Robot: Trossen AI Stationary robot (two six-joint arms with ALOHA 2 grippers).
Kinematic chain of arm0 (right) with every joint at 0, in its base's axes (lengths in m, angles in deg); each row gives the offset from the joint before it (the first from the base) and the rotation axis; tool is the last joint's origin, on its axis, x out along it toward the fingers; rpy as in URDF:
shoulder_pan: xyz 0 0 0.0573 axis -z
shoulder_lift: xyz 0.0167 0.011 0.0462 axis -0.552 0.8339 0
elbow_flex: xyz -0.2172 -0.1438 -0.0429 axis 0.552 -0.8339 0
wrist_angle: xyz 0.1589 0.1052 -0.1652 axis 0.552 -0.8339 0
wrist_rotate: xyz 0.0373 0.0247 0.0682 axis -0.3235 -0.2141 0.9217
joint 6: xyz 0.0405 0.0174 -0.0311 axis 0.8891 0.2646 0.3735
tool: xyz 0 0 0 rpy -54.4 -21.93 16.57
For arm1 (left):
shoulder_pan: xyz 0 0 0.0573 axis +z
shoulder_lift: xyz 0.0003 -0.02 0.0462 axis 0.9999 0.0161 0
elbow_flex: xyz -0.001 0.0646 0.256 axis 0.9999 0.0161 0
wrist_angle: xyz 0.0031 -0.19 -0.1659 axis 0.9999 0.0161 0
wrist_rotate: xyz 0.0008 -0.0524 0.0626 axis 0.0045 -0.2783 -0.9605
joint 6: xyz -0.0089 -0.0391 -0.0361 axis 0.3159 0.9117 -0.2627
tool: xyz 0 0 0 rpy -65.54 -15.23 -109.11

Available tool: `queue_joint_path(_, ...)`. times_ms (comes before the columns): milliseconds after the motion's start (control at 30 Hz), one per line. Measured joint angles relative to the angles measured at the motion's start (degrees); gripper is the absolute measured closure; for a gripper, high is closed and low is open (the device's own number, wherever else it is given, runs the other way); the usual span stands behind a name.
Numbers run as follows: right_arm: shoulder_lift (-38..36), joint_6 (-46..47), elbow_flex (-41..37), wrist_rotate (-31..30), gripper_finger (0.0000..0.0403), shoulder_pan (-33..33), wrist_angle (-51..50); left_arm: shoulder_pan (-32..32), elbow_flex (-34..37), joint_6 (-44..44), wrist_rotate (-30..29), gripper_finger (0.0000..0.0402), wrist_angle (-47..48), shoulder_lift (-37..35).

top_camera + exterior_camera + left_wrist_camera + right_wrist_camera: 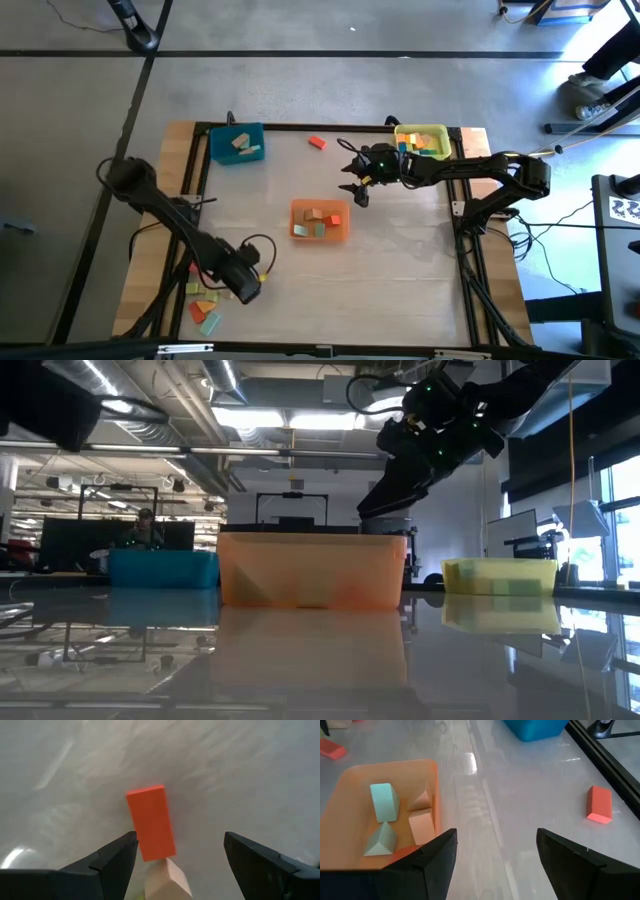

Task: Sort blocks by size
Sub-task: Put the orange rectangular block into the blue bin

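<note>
Nearest the front edge of the table [400,290], at its left corner, the left gripper [248,285] is hanging over a loose cluster of blocks [203,305], its fingers spread wide with nothing between them. In the left wrist view, two blocks are showing between those fingers: one red-orange block [151,828] lying flat and one tan block [167,880] touching its near end. In the high view the cluster is showing about five or six pieces in red, orange, yellow, green and light blue; the exact number cannot be told.

Farther in, at mid-table, one orange tray [319,221] is sitting. In the right wrist view, it is holding at least five blocks: two light-blue ones [383,802], one of them wedge-shaped, two tan ones [422,826] and a red-orange one.

Just beyond that tray, the right gripper [357,190] is hovering above the table, its fingers standing apart and empty.

At the far edge, three things are lying: one blue tray [237,144] on the left with what looks like two or three blocks inside, one lone red block [317,142] on the bare table near the middle, and one yellow tray [423,141] on the right with several orange, green and yellow blocks, too crowded to count.
</note>
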Motion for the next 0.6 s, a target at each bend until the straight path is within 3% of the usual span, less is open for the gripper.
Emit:
queue_joint_path(267,0.0,-0.02,0.0,0.0,0.0134,0.01,-0.12,-0.04,0.82,-0.07,0.14,0.0126,0.16,6.17)
queue_joint_path(600,0.0,-0.24,-0.02,-0.04,0.0134,0.01,-0.09,0.02,1.76,-1.96,1.22,0.0223,-1.15,7.21)
